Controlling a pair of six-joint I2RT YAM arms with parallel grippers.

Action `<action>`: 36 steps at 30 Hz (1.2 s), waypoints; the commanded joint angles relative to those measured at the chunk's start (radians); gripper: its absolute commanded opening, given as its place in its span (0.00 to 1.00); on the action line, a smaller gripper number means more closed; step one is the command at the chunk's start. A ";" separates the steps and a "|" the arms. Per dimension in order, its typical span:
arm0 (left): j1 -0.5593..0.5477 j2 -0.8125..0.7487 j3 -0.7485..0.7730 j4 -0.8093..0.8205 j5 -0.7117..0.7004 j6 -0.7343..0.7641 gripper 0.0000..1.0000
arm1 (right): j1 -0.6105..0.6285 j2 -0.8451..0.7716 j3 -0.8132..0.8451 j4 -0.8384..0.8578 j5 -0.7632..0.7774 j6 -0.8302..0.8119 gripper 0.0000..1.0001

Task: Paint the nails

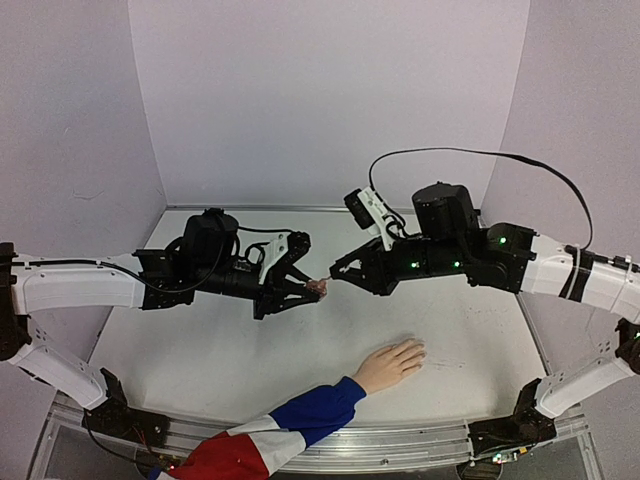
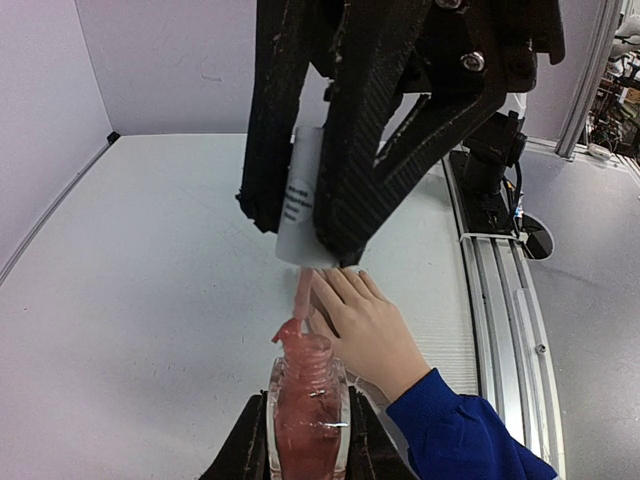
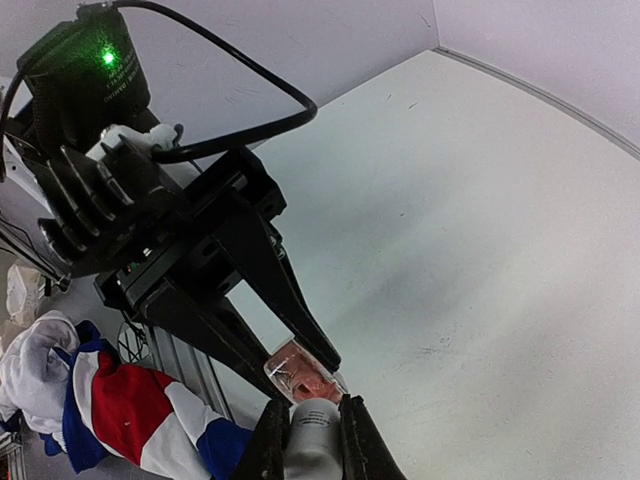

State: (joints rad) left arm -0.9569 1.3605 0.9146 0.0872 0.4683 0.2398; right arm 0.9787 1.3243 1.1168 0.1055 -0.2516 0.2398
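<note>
The pale hand (image 1: 388,366) with a blue, white and red sleeve (image 1: 290,425) lies flat near the table's front edge. Its nails (image 1: 419,349) point right and are too small to make out. Above the table's middle, my left gripper (image 1: 312,290) is shut on a small pinkish bottle (image 2: 308,405) whose neck is uncapped. My right gripper (image 3: 313,432) is shut on the white cap (image 3: 315,440), facing the bottle (image 3: 305,372). The cap's brush (image 2: 301,300), wet with pink polish, sits at the bottle's mouth. Both grippers hang above and behind the hand (image 2: 372,332).
White walls close in the back and both sides of the table (image 1: 200,350). A metal rail (image 1: 400,440) runs along the near edge, with both arm bases bolted to it. The sleeve (image 3: 110,410) trails off over that edge at the left.
</note>
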 commanded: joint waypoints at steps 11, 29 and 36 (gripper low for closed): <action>-0.005 -0.032 0.007 0.043 0.003 0.019 0.00 | 0.008 0.004 0.022 0.045 -0.050 0.000 0.00; -0.005 -0.035 0.003 0.044 -0.003 0.020 0.00 | 0.009 -0.041 -0.008 0.070 -0.015 0.013 0.00; -0.005 -0.034 0.006 0.043 -0.002 0.020 0.00 | 0.008 -0.055 -0.019 0.051 0.005 0.022 0.00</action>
State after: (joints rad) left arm -0.9569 1.3605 0.9146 0.0872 0.4683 0.2405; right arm 0.9825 1.3083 1.0996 0.1413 -0.2600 0.2481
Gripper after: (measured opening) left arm 0.205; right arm 0.143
